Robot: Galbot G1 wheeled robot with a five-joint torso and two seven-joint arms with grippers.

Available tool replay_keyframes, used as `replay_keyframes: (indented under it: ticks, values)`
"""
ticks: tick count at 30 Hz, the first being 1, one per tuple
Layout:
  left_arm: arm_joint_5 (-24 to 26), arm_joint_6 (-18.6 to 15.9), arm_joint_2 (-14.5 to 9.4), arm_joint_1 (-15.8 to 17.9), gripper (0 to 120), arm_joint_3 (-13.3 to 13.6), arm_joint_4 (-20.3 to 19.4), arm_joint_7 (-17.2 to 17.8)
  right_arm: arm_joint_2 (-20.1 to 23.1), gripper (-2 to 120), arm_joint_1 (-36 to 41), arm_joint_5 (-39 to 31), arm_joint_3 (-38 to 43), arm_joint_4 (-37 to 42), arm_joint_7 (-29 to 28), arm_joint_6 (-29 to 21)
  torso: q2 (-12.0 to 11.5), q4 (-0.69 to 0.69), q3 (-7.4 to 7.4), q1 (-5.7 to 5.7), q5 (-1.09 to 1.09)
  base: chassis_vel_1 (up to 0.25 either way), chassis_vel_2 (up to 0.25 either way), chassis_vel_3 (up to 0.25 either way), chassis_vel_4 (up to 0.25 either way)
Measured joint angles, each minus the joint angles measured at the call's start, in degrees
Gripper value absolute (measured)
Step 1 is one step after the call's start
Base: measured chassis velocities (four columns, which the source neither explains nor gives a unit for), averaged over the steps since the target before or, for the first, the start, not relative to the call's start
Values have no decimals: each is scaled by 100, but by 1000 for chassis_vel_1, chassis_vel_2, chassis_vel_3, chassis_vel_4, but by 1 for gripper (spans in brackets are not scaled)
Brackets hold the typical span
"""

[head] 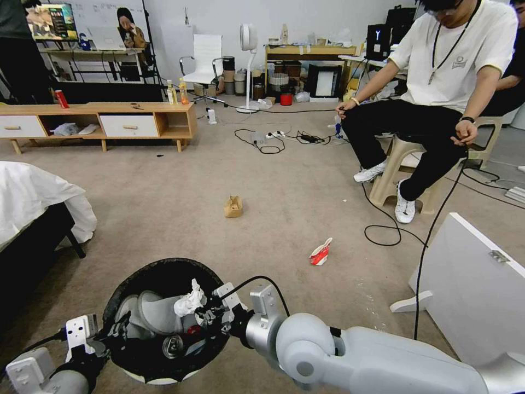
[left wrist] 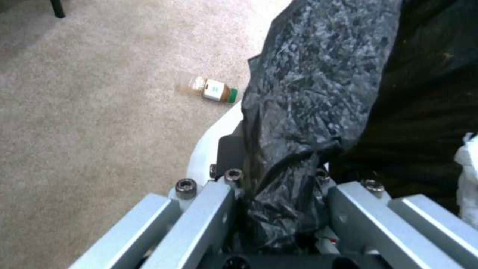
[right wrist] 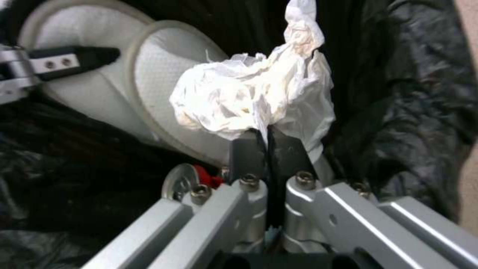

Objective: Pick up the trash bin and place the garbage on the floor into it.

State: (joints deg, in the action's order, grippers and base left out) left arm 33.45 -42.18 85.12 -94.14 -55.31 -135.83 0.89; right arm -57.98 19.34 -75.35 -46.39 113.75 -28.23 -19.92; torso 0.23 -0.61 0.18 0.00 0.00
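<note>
Left gripper (left wrist: 279,194): we clamp the trash bin (head: 128,287) by its bag-lined rim.
Right gripper (right wrist: 269,149): jaws pinched on a white crumpled tissue (right wrist: 249,101), held over the bin's mouth.
Floor (head: 180,191): we see the paper bag (head: 233,206) and carton (head: 320,253) lying beyond the bin.

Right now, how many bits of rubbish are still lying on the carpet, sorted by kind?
Tan paper bag: 1
Red-white crushed carton: 1
Green-capped bottle: 1
Total on the floor: 3
Not counted: the white tissue pinched by the right gripper over the trash bin.
</note>
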Motion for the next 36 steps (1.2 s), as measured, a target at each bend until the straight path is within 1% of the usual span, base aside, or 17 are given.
replay_keyframes:
  ticks: [1, 2, 4, 6, 7, 9, 12, 13, 16, 18, 19, 20, 21, 29, 32, 34, 36]
  values:
    - [0, 2, -2, 15, 7, 2, 20, 0, -31, 7, 0, 15, 0, -76, -5, -17, 0, -1, 0, 0, 0, 0, 0, 0, 0]
    - [0, 2, -2, 15, 7, 2, 20, 0, -31, 7, 0, 15, 0, -76, -5, -17, 0, -1, 0, 0, 0, 0, 0, 0, 0]
    - [0, 3, -4, 35, 7, 18, 57, 0, -83, 19, 0, 23, 14, -133, -21, -17, 0, 0, 0, 0, 0, 0, 0, 0, 0]
    - [1, 3, -6, 43, 7, 21, 71, -1, -85, 22, 0, 24, 27, -133, -21, -17, 0, 1, 0, 0, 0, 0, 0, 0, 0]
    - [4, 4, -13, 57, 7, 29, 93, -9, -83, 30, 2, 24, 47, -116, -20, -17, 0, -1, 0, 0, 0, 0, 0, 0, 0]
    - [6, 4, -16, 64, 7, 32, 99, -12, -79, 34, 4, 24, 55, -103, -20, -17, 0, -1, 0, 0, 0, 0, 0, 0, 0]
    - [16, 4, -24, 86, 7, 44, 137, -42, -60, 50, 28, 14, 99, -33, -16, -17, 0, -1, 0, 0, 0, 0, 0, 0, 0]
    - [16, 4, -24, 86, 7, 44, 137, -42, -60, 50, 28, 14, 99, -33, -16, -17, 0, -1, 0, 0, 0, 0, 0, 0, 0]
    - [30, 4, -28, 98, 7, 46, 147, -49, -53, 63, 35, 11, 102, 10, -12, -17, 0, -1, 0, 0, 0, 0, 0, 0, 0]
    - [32, 3, -28, 98, 7, 47, 148, -50, -53, 65, 35, 11, 104, 16, -12, -17, 0, -1, 0, 0, 0, 0, 0, 0, 0]
    - [36, 3, -30, 97, 7, 47, 157, -53, -66, 76, 37, 11, 118, 46, -10, -16, 0, 0, 0, 0, 0, 0, 0, 0, 0]
    - [36, 3, -30, 97, 7, 47, 157, -53, -66, 76, 37, 11, 118, 46, -10, -16, 0, 0, 0, 0, 0, 0, 0, 0, 0]
    - [37, 3, -31, 98, 7, 48, 161, -55, -68, 85, 43, 11, 152, 112, -10, -7, 0, 0, 0, 0, 0, 0, 0, 0, 0]
    - [6, 14, -30, 101, 5, -11, 193, 9, 124, 83, 117, 107, 569, 604, -89, 39, 0, 1, 0, 0, 2, 0, 0, 0, 0]
    - [11, 11, -32, 96, 5, -33, 197, 1, 296, 90, 206, 258, 1022, 911, -2, 170, 0, -2, 0, 0, -2, 0, 0, 0, 0]
    - [2, 14, -41, 79, 5, -67, 198, 6, 493, 99, 388, 392, 1690, 1198, 174, 378, 0, 0, -1, 0, 2, 0, 0, 0, 0]
    - [2, 14, -41, 78, 5, -68, 198, 6, 518, 99, 415, 419, 1772, 1219, 206, 413, 0, 0, -1, 0, 2, 0, 0, 0, 0]
